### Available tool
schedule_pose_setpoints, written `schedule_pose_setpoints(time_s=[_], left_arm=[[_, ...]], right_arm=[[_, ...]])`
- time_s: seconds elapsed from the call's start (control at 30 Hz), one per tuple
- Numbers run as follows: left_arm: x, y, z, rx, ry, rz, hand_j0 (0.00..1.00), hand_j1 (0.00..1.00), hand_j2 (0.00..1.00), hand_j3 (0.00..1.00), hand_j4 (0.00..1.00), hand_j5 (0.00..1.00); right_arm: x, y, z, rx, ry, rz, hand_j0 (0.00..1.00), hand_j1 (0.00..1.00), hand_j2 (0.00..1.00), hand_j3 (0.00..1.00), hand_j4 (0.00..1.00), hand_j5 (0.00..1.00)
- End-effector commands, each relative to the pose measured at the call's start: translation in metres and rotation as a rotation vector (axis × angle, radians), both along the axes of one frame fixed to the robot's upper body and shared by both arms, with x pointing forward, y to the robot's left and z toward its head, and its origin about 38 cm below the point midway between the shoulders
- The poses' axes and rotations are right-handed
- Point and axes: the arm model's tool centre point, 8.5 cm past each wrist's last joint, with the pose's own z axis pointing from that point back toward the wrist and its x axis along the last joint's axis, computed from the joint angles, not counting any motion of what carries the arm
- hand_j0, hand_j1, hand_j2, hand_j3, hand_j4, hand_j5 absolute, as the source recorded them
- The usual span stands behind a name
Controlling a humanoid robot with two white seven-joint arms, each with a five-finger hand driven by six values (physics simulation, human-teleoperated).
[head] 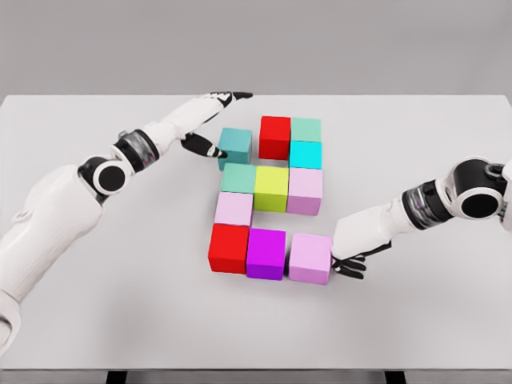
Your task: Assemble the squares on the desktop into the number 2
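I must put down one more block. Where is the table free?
Bare: table in front of the red block, and the far right corner. Crowded: beside the teal block at the left robot hand, and by the lilac block at the right robot hand.

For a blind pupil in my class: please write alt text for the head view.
Eleven coloured cubes on a white table nearly form a blocky 2. The left hand touches the teal cube at top left, set slightly off its row; the right hand rests against the lilac cube at bottom right.

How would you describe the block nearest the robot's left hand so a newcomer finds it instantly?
On the white table, find the cluster of coloured blocks. At its top-left corner sits the teal block, beside the left hand. Unlike the red block next to it, it sits out of line, slightly lower.
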Motion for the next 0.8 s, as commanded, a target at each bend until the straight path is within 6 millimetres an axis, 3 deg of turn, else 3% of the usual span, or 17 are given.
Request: schedule_pose_setpoints(time_s=[0.0, 0.33, 0.77], left_arm=[[0.001, -0.001, 0.0, -0.007, 0.003, 0.003, 0.98, 0.98, 0.98, 0.98, 0.98, 0.98], [0.007, -0.012, -0.008, -0.02, 0.02, 0.006, 0.97, 0.97, 0.97, 0.97, 0.97, 0.97], [0.016, -0.008, -0.01, -0.012, 0.034, 0.035, 0.96, 0.96, 0.96, 0.96, 0.96, 0.96]], right_arm=[[0.001, -0.002, 0.0, -0.001, 0.0, -0.009, 0.11, 0.11, 0.11, 0.11, 0.11, 0.11], [0.0, -0.002, -0.003, -0.001, 0.008, -0.011, 0.11, 0.11, 0.11, 0.11, 0.11, 0.11], [0.0, 0.0, -0.004, 0.001, 0.01, -0.007, 0.11, 0.11, 0.11, 0.11, 0.11, 0.11]])
